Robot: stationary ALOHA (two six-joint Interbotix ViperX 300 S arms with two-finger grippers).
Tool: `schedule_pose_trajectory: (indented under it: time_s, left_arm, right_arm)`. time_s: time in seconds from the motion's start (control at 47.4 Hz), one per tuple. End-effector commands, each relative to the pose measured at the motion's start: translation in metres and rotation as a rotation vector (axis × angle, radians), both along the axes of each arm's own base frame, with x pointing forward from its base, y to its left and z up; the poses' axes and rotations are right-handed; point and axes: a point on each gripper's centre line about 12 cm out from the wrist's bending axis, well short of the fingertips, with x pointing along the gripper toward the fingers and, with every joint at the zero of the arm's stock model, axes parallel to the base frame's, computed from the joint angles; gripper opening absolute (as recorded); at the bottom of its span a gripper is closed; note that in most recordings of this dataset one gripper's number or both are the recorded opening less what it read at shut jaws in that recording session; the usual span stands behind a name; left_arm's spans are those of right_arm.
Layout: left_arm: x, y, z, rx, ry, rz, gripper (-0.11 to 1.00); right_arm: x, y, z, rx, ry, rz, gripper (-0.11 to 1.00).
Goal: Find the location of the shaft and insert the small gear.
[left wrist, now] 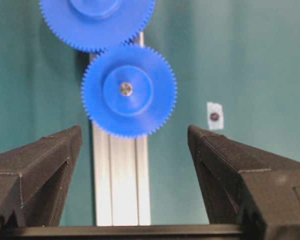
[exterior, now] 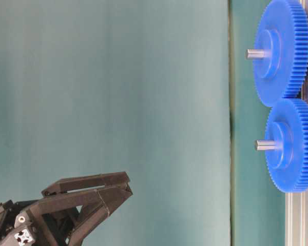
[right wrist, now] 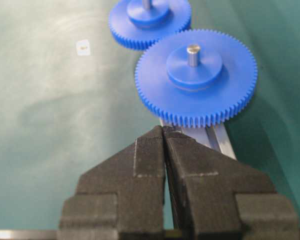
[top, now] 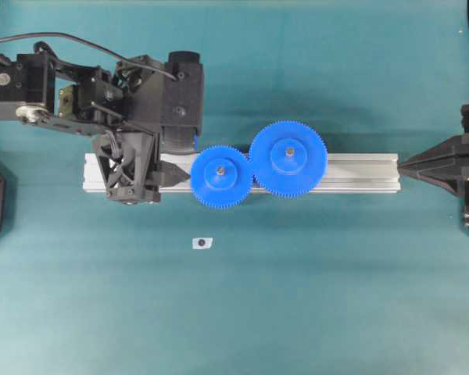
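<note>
Left gripper (left wrist: 135, 150) hangs wide open, empty, just short of the small gear (top: 221, 176), which sits on the shaft (top: 220, 168) on the aluminium rail (top: 359, 172), teeth meshed with the larger gear (top: 288, 158). Right gripper (right wrist: 163, 131) is clenched on nothing. The gear looks light, rigid, slick plastic; pinch across the toothed rim.

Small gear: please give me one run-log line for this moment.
small gear: seated on shaft, meshed with large gear | left tool: open, empty, beside small gear | right tool: shut, at rail end
</note>
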Motion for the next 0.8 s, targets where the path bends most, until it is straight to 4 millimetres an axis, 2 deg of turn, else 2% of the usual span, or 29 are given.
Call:
schedule_pose_trajectory:
  time_s: [0.0,0.443,0.781]
  left_arm:
    - [-0.001,-0.001,0.011,0.004,-0.037,-0.002,0.81]
    - [0.0,0.0,0.012,0.005,-0.049,-0.001,0.81]
    - [-0.001,-0.003,0.006,0.004,-0.034,-0.009,0.81]
  right_arm:
    - [0.002,-0.001,0.004,0.006,-0.01,-0.007,0.04]
    - [-0.004,0.0,-0.003,0.001,-0.02,-0.006,0.04]
    - [-0.01,0.0,0.002,-0.013,-0.067,-0.004,0.04]
